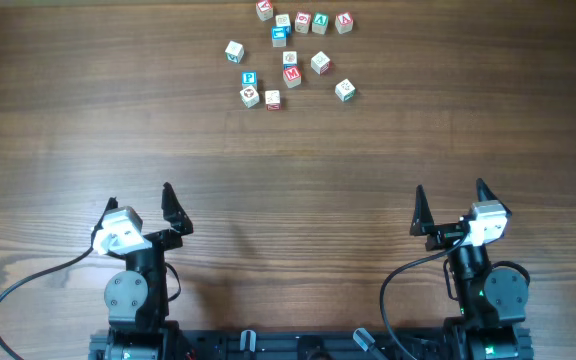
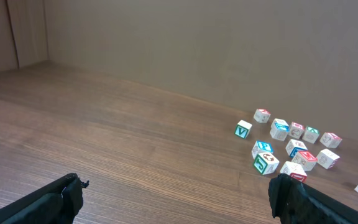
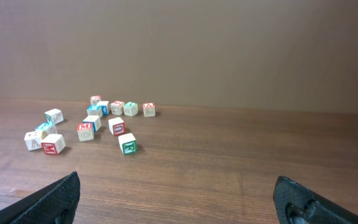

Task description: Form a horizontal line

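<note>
Several small letter cubes with red, blue and green faces lie in a loose cluster at the far middle of the table. Along its far edge, three cubes sit nearly side by side in a rough row, and a red-marked cube lies a little apart on the right. No tight horizontal line of touching cubes shows. The cluster appears at the right of the left wrist view. In the right wrist view, the cubes appear left of centre. My left gripper and my right gripper stand wide open and hold nothing, far on the near side.
Bare brown wooden table stretches between the grippers and the cubes. Both arm bases stand at the near edge, with black cables looping beside them. A plain wall rises behind the table's far edge.
</note>
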